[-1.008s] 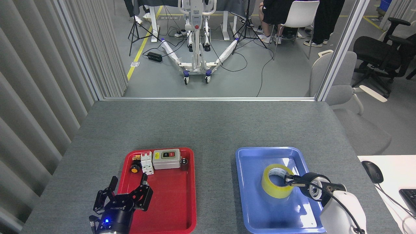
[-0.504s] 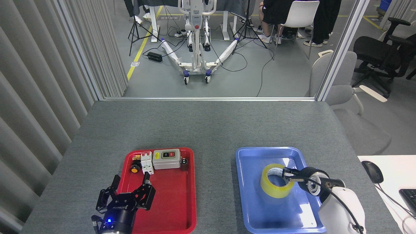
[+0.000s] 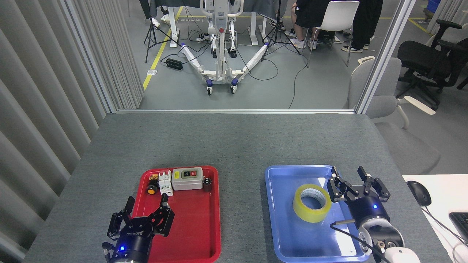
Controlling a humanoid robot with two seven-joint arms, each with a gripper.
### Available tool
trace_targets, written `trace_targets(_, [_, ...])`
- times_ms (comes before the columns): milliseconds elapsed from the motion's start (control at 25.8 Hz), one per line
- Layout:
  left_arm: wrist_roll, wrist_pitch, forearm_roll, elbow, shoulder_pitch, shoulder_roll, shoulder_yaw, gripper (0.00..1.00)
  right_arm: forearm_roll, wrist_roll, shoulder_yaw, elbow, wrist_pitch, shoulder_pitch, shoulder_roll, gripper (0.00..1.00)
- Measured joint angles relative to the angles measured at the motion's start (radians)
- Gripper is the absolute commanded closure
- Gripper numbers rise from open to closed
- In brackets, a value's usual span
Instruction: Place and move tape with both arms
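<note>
1. The wide roll of translucent yellow packing tape (image 3: 311,203) with a white printed core lies flat in the shallow blue plastic tray (image 3: 281,233), right of the grey felt-covered table's (image 3: 234,142) centre.
2. The right black multi-finger gripper (image 3: 356,183) hovers just right of the roll, over the tray's right rim, fingers spread wide and holding nothing.
3. The left black gripper (image 3: 144,215) sits at the near-left edge of the red plastic tray (image 3: 197,233), fingers also spread wide and empty.
4. At the red tray's far end lie a grey switch box (image 3: 187,178), a white circuit breaker (image 3: 165,182) and an orange-capped button (image 3: 151,189).
</note>
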Motion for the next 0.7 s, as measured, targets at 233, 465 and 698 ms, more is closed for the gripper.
trace_targets(233, [0.000, 0.000, 0.000, -0.001, 0.005, -0.002, 0.000, 0.00, 0.020, -0.219, -0.003, -0.032, -0.083, 0.115, -0.013, 0.01])
trace_targets(465, [-0.001, 0.003, 0.000, -0.002, 0.007, -0.003, 0.000, 0.00, 0.014, -0.237, -0.005, -0.035, -0.069, 0.169, -0.022, 0.01])
trace_targets(698, [-0.001, 0.005, 0.000, -0.004, 0.008, -0.004, 0.000, 0.00, 0.013, -0.247, -0.044, -0.034, -0.017, 0.207, 0.002, 0.01])
